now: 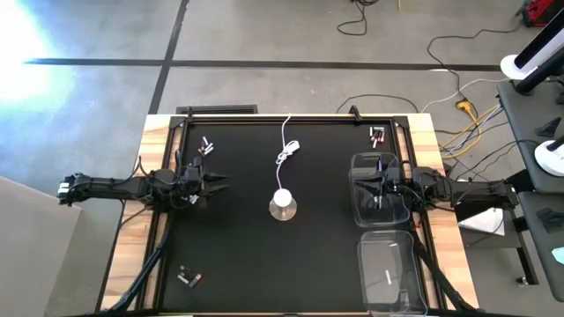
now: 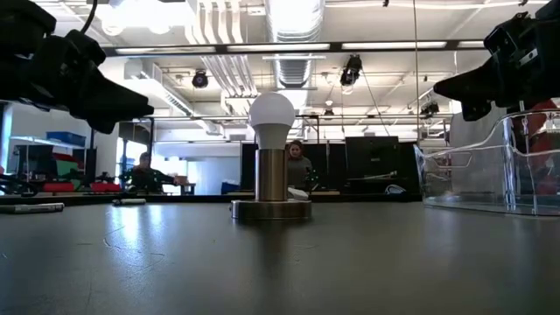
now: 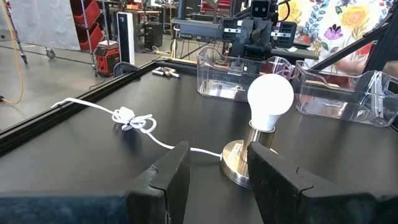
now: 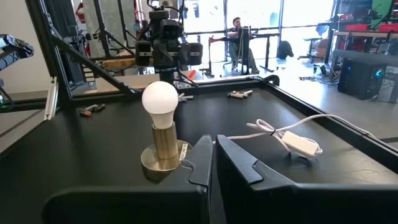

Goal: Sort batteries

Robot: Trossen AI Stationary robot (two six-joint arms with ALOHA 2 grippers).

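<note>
Your left gripper (image 1: pixel 220 183) sits at the table's left side, arm level, pointing toward the lamp (image 1: pixel 283 203) at center; fingers (image 3: pixel 168 180) spread apart w/ nothing between them. Your right gripper (image 1: pixel 377 187) hangs over the farther clear bin on the right, pointing inward; fingers (image 4: pixel 242 165) pressed together, nothing held. Batteries lie in small groups: far left (image 1: pixel 206 145), far right (image 1: pixel 378 134) and near left (image 1: pixel 189 277). One lies in the 2nd bin (image 1: pixel 414 264).
</note>
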